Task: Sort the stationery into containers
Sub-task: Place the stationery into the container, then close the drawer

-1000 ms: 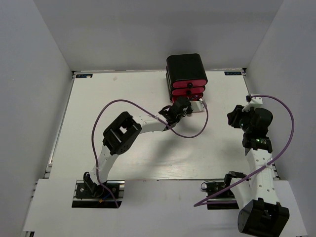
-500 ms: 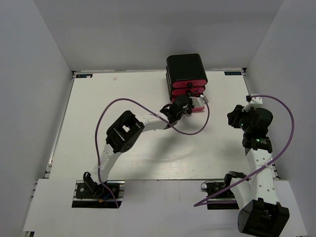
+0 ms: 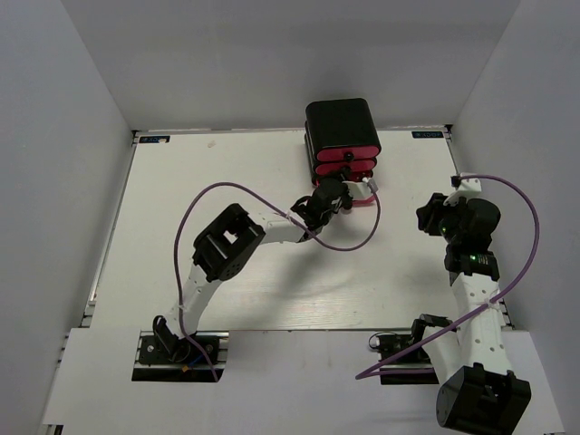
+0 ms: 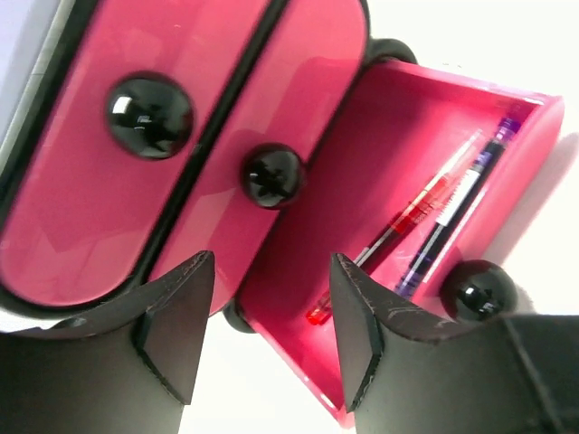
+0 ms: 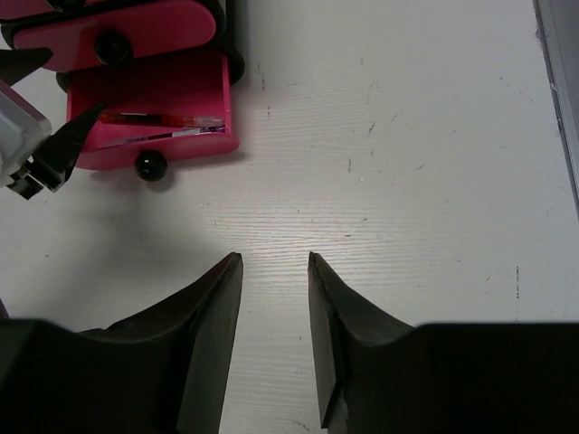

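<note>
1. Top view: compared with half a second ago, the left gripper (image 3: 328, 194) has barely moved, and the bottom drawer (image 3: 364, 193) juts less from the black cabinet (image 3: 343, 122). The right gripper (image 3: 433, 217) hangs well apart, off to the right.
2. Left wrist view: the fingers are spread and hold nothing. The drawer stands open just ahead. A red pen (image 4: 398, 226) and a dark pen (image 4: 457, 203) lie side by side inside, parallel to its front. Its knob (image 4: 477, 289) sits just right of the fingers, so the left arm seems better placed to push it shut.
3. Right wrist view: the right gripper (image 5: 271, 262) is spread and empty above the white table (image 5: 407, 181), with the drawer away to the upper left.
</note>
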`<state>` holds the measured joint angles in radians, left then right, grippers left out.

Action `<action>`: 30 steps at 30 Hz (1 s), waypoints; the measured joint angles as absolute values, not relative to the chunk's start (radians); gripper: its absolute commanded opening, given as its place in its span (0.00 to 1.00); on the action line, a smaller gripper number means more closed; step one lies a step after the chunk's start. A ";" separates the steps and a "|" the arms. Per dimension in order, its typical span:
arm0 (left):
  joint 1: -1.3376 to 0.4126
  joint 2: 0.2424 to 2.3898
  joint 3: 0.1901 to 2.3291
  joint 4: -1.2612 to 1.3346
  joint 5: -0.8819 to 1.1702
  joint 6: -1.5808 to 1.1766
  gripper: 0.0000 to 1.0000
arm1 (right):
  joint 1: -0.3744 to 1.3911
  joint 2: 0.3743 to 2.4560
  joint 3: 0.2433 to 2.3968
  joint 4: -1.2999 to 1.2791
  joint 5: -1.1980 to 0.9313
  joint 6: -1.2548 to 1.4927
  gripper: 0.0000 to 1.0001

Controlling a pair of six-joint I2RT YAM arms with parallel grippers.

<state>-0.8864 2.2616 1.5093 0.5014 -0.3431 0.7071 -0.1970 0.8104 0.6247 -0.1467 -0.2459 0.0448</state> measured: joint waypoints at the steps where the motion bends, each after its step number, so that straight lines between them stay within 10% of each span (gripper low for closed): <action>1: -0.888 2.256 1.502 0.512 -0.349 0.707 0.64 | -0.197 0.810 0.623 -0.147 -0.248 0.044 0.44; 12: -0.910 1.757 1.316 0.274 -0.322 0.376 0.12 | -0.184 0.847 0.577 -0.134 -0.564 -0.080 0.57; 19: -0.879 1.176 1.019 -0.058 -0.299 -0.002 0.85 | -0.078 1.026 0.588 -0.146 -0.665 -0.109 0.66; 30: -0.879 0.521 0.612 -0.435 -0.308 -0.249 0.94 | 0.145 1.430 0.686 -0.040 -0.573 0.022 0.66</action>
